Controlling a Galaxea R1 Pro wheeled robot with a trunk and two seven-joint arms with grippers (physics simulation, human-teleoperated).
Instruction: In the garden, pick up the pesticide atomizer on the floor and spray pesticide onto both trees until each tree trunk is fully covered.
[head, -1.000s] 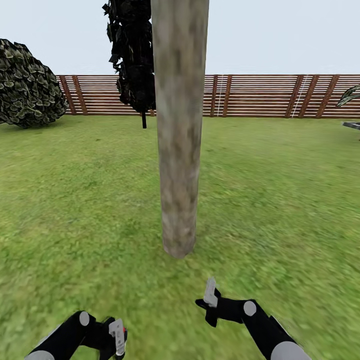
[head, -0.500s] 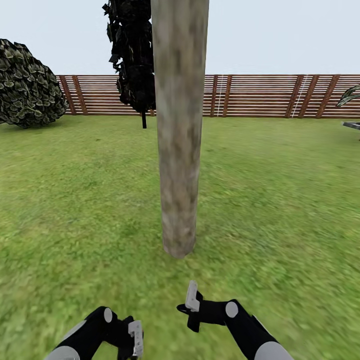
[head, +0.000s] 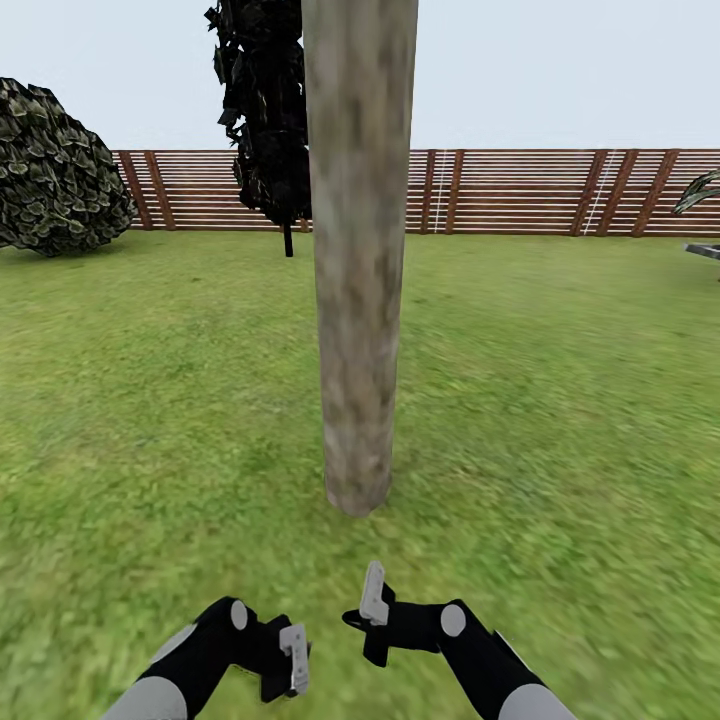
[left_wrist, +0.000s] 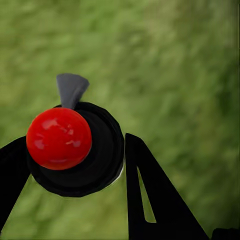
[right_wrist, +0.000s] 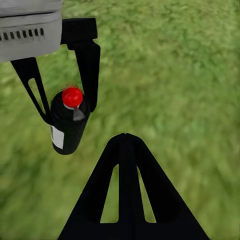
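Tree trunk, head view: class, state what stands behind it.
Behind the trunk: a slatted fence across the lawn, and a dark tree just left. The trunk covers part of the fence.

Count on site: one thick tree trunk (head: 357, 260) in the foreground; one dark-foliaged tree (head: 265, 120) further back near the fence; one round bush (head: 55, 170); one slatted wooden fence (head: 520, 192); one black atomizer (right_wrist: 68, 122) with one red cap. Two robot arms, each ending in one pincer: left pincer (head: 285, 660), right pincer (head: 372, 605). One lawn (head: 560, 400).
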